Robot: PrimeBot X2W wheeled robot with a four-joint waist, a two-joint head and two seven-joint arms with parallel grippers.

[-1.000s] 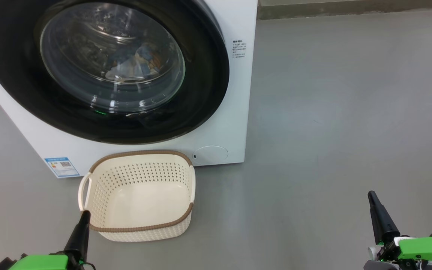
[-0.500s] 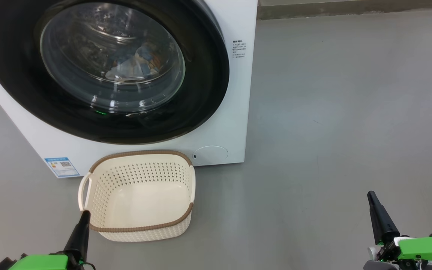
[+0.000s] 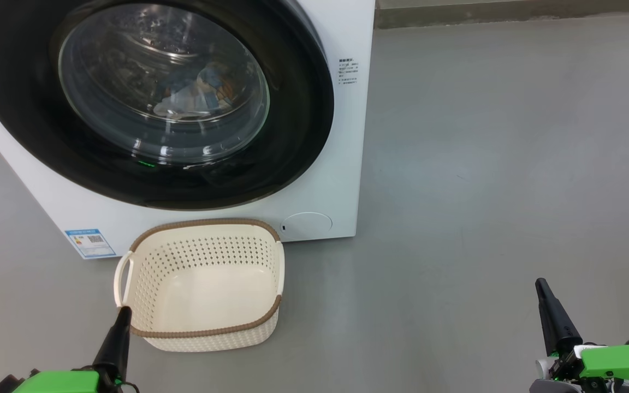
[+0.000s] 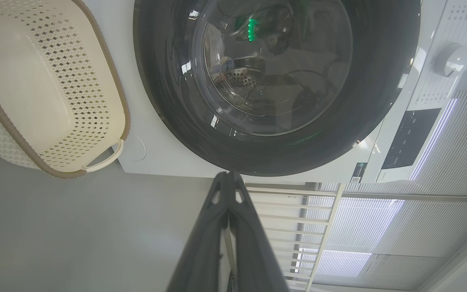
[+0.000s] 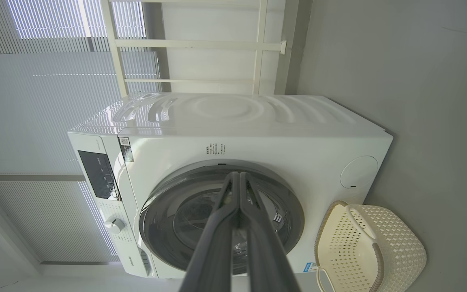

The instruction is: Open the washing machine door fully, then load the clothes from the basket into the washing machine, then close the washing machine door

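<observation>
The big white boxy front-loading washing machine stands on the smooth grey floor and takes up the head view from 9 to 12 o'clock. Its large round glossy black door, with a bulging clear glass window, lies shut flat against the white front. A blue label sticker sits at 7 o'clock of the door and a round white flap at 5 o'clock.

The small cream-white perforated plastic basket, with a brown woven-look rim and white side handles, stands on the floor at 6 o'clock of the door, close against the machine's front; its bare cream bottom shows.

The light blue soft clothes, with orange-brown print, lie inside the drum behind the glass, at about 3 o'clock of the window's middle. They are well apart from both pairs of fingers, with the shut door between.

The left gripper points up at 7 o'clock of the basket, its two long dark fingers pressed together and holding nothing. Its tip lies over the basket's near left rim corner; whether it touches cannot be told. In the left wrist view this gripper aims at the door's edge.

The right gripper stands at 4 o'clock of the basket, well apart from it, fingers also pressed together on nothing. In the right wrist view it points at the door.
</observation>
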